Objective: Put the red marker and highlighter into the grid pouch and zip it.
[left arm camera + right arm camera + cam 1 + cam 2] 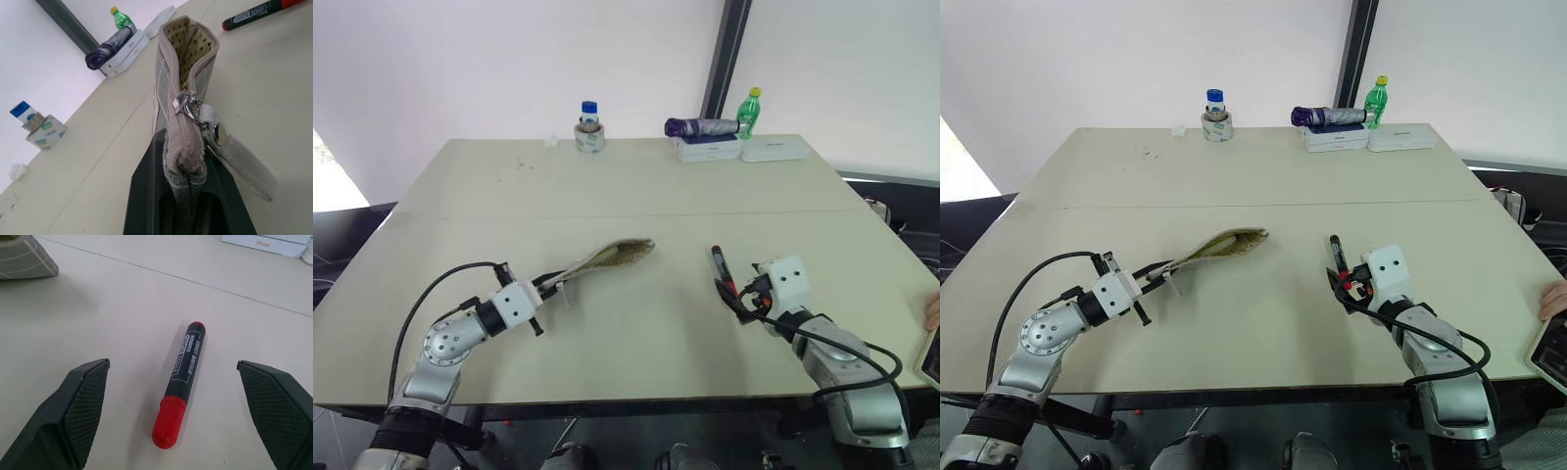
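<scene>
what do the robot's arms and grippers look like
Both arms are silver-grey metal with rounded joints and black bands, each ending in a white boxy wrist block. Black cables loop loosely from forearm to wrist. The left gripper and right gripper have two black fingers, wedge-shaped with cross-hatched textured pads. The right wrist also shows small red parts beside the white block.

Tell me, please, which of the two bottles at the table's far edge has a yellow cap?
The green plastic bottle beside the folded purple umbrella; the small clear bottle has a blue cap.
</scene>
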### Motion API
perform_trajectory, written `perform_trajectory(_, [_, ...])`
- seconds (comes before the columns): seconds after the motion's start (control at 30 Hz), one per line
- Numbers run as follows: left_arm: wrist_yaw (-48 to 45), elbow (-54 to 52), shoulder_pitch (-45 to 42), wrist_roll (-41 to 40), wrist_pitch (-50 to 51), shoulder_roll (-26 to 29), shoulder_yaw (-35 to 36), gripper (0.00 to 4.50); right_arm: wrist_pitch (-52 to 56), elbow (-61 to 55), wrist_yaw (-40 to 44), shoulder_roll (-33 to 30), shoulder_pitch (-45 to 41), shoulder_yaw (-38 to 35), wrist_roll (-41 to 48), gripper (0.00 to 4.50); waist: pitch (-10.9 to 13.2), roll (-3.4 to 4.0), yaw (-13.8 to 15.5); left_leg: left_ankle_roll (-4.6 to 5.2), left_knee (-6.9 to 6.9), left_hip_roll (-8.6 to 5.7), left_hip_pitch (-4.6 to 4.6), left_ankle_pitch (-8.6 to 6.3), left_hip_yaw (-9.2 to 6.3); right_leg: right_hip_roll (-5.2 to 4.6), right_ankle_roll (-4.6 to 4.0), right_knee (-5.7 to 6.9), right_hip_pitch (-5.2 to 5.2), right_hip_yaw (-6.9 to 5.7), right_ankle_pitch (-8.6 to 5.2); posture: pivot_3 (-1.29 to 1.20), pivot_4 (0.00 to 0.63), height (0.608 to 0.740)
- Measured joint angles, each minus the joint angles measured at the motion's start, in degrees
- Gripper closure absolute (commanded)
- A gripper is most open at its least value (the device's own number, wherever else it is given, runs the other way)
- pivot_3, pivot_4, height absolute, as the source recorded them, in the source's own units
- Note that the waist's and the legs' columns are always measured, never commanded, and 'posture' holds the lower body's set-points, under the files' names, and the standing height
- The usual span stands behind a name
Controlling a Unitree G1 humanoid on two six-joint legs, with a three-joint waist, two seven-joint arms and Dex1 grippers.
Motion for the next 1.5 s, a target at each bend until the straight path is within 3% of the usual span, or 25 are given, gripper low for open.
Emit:
perform_trajectory(0.47, [0.9, -2.5, 3.1, 1.2, 0.2, 0.0, 0.1, 4.50, 13.3, 12.9, -5.3, 1.9, -12.8, 2.3, -1.7, 0.17, 0.0, 0.00, -0.1, 0.00, -0.01, 0.01, 0.00, 0.00, 0.01, 0.07, 0.00, 0.00, -0.01, 0.00, 0.00, 0.00, 0.150, 0.738])
perform_trajectory(0.57, [1.5, -3.0, 3.9, 1.5, 0.2, 0.0, 0.1, 4.50, 15.1, 14.3, -4.8, 1.7, -14.3, 3.3, -1.7, 1.07, 0.0, 0.00, -0.1, 0.00, -0.01, 0.01, 0.00, 0.00, 0.01, 0.06, 0.00, 0.00, 0.00, 0.00, 0.00, 0.00, 0.150, 0.738])
perform_trajectory(0.77, [2.6, -4.5, 4.6, 1.7, 0.7, 0.0, 0.2, 4.50, 14.8, 14.4, -3.2, -0.1, -14.8, 6.1, -2.0, 4.10, 0.0, -0.02, 0.1, 0.03, 0.00, -0.01, 0.00, -0.02, 0.01, -0.04, 0.00, 0.00, 0.02, 0.00, 0.00, 0.00, 0.150, 0.738])
perform_trajectory(0.83, [2.6, -4.6, 4.9, 1.7, 0.7, 0.1, 0.2, 4.50, 14.0, 14.5, -2.8, -1.3, -14.8, 6.4, -2.6, 4.14, 0.0, -0.02, 0.2, 0.03, 0.00, -0.02, -0.01, -0.02, 0.01, -0.06, 0.00, 0.00, 0.01, 0.00, 0.00, 0.00, 0.150, 0.738])
perform_trajectory(0.97, [2.6, -4.4, 4.8, 1.7, 0.7, 0.1, 0.2, 4.50, 0.2, 14.8, 3.8, -5.8, -14.5, 8.8, -3.8, 4.14, 0.0, 0.01, 0.0, 0.03, -0.03, 0.01, -0.01, -0.01, 0.03, 0.02, 0.01, 0.00, -0.03, -0.01, 0.00, 0.00, 0.150, 0.738])
perform_trajectory(1.2, [1.9, -2.4, 1.7, 1.7, 0.5, 0.0, -0.1, 4.50, -25.5, 11.7, 23.3, -15.4, -14.6, 15.4, -5.1, 4.14, 0.0, -0.02, 0.1, 0.03, -0.02, 0.02, 0.00, -0.02, 0.02, 0.12, 0.03, -0.05, 0.02, -0.01, -0.01, 0.00, 0.150, 0.738])
perform_trajectory(1.33, [1.7, -1.9, 0.3, 1.8, 0.6, -0.5, -0.3, 4.50, -31.1, 14.9, 25.2, -15.7, -14.9, 20.0, -9.6, 4.14, 0.0, -0.03, 0.1, 0.02, 0.03, 0.02, 0.00, -0.01, 0.03, 0.12, 0.03, -0.05, 0.01, 0.00, -0.01, 0.00, 0.150, 0.738])
perform_trajectory(1.5, [0.5, -1.8, -1.4, 3.3, -0.8, -0.2, -2.2, 4.50, -32.0, 19.8, 23.5, -13.0, -21.8, 21.9, -14.2, 4.14, 0.0, -0.02, 0.0, -0.04, 0.02, 0.05, 0.00, 0.03, 0.05, 0.16, 0.02, -0.04, -0.01, 0.00, 0.00, 0.00, 0.150, 0.738])
